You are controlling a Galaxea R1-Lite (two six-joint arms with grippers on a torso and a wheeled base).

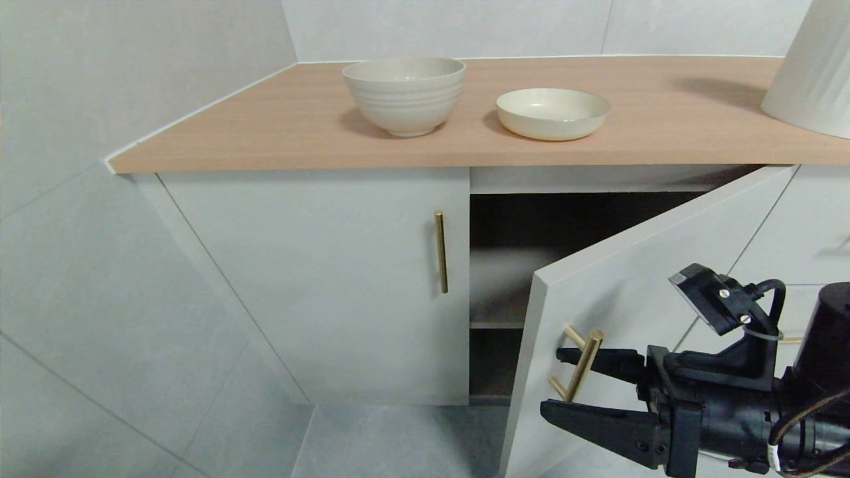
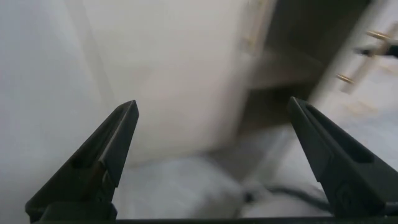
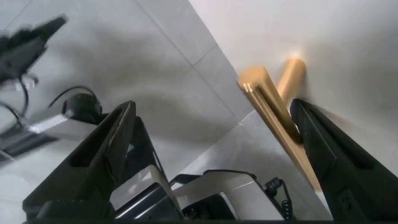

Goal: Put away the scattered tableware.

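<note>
A deep ribbed cream bowl (image 1: 404, 93) and a shallow cream dish (image 1: 552, 113) stand side by side on the wooden countertop (image 1: 265, 139). Below them the right cabinet door (image 1: 637, 279) hangs partly open. My right gripper (image 1: 554, 382) is open at that door's brass handle (image 1: 579, 364), and the handle (image 3: 268, 109) lies between its fingers, close to one of them. My left gripper (image 2: 212, 104) is open and holds nothing, low down and facing the cabinet front and the floor.
The left cabinet door (image 1: 319, 279) is closed, with a brass handle (image 1: 441, 252). A shelf (image 1: 505, 292) shows inside the open cabinet. A large white object (image 1: 810, 66) stands on the counter's far right. Tiled wall runs along the left.
</note>
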